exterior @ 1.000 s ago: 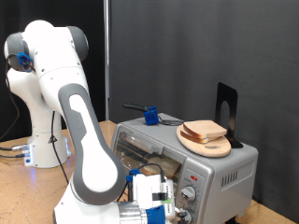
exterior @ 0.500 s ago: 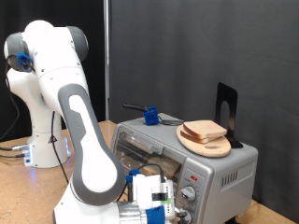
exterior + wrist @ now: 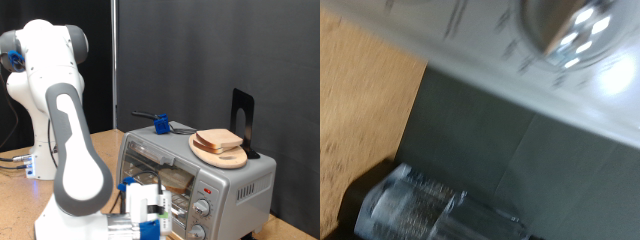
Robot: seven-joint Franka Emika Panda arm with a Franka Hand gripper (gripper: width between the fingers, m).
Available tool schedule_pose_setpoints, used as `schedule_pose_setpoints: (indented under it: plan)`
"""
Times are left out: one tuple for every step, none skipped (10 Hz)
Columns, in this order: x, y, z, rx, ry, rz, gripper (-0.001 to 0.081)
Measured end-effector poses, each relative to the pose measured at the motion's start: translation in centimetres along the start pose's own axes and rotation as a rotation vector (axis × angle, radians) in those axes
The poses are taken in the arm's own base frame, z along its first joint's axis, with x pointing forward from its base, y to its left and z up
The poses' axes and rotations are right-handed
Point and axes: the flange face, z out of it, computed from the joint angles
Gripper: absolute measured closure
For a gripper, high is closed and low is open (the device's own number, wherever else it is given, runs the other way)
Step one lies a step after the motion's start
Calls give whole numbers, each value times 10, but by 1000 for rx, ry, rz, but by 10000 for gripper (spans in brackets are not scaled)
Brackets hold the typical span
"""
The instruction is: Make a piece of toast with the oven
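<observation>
The two pieces of toast (image 3: 218, 138) lie on a round wooden board (image 3: 222, 152) on top of the silver oven (image 3: 235, 185), at the exterior view's right. The oven's glass door (image 3: 160, 165) faces the exterior view's left, with two knobs (image 3: 197, 208) and a red light (image 3: 207, 187) beside it. My gripper (image 3: 150, 218) hangs low in front of the oven door, at the exterior view's bottom edge; its fingertips are cut off. The wrist view is blurred and shows the oven's panel with one shiny knob (image 3: 565, 25) and one finger (image 3: 420, 208).
A blue-handled tool (image 3: 157, 123) lies on the oven's top towards the back. A black stand (image 3: 242, 122) rises behind the board. The oven sits on a wooden table (image 3: 360, 90). A black curtain fills the background.
The arm has swung towards the exterior view's left, and the gripper has moved left, away from the knobs. The toast, board and oven have not moved.
</observation>
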Motion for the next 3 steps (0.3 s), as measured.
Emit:
schedule_pose_setpoints:
  plan:
    - [-5,-4,-14,-8,-31,48,88]
    - [-9,-10,-28,-7,-53,85,26]
    - [-13,-15,-42,-18,-62,111,26]
